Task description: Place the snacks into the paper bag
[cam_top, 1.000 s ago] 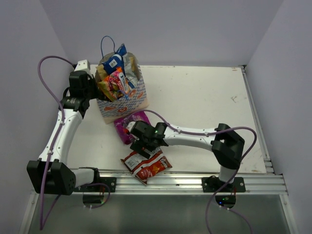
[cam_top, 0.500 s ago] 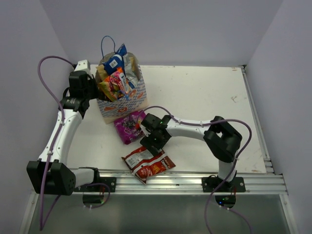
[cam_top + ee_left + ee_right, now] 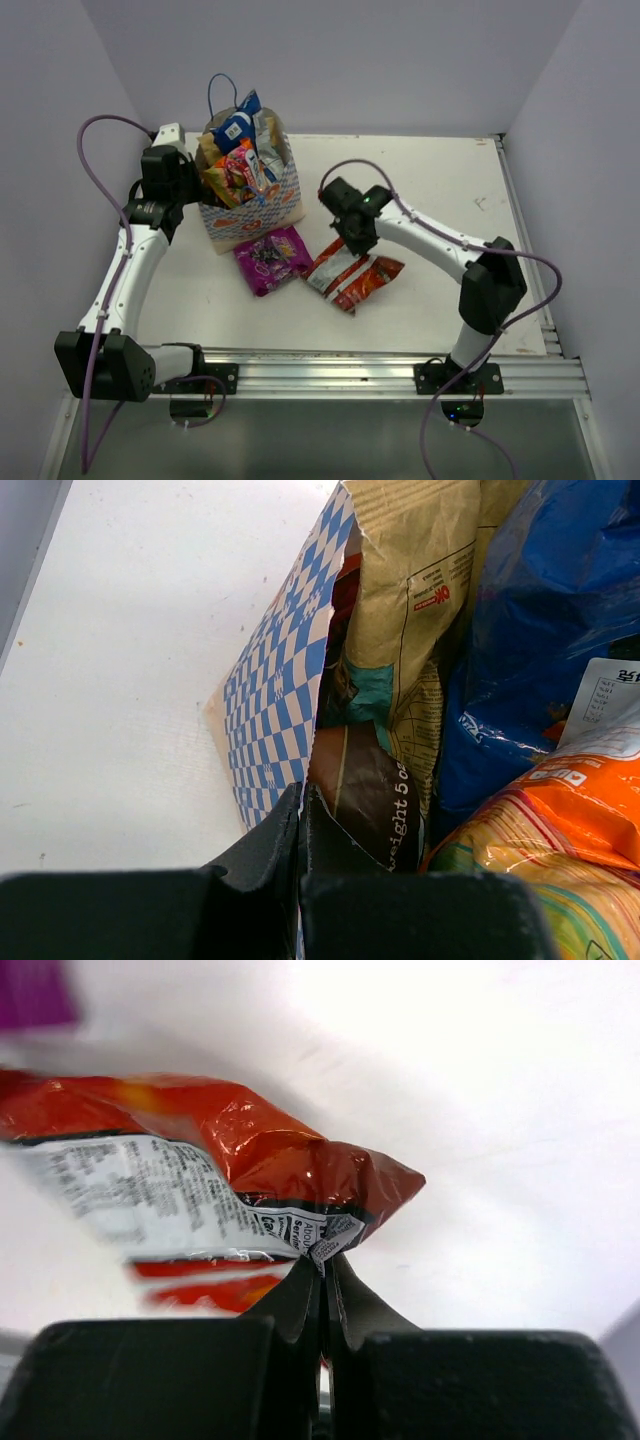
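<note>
Glossy crinkled foil chip packet (image 3: 250, 1150), matt paper bag (image 3: 280, 680), smooth tabletop (image 3: 440, 170).

A white desk (image 3: 430, 180) is seen, nothing fancy, with a metal rail (image 3: 350, 372) fixed along the near edge. A stuffed paper bag (image 3: 262, 212) is stood upright at the far left. A purple packet (image 3: 272, 258) is laid flat just in front of it. A red-and-silver chip packet (image 3: 356, 277) is seen just right of that; it's not resting fully on the desk. A few small dark marks are dotted far right.
</note>
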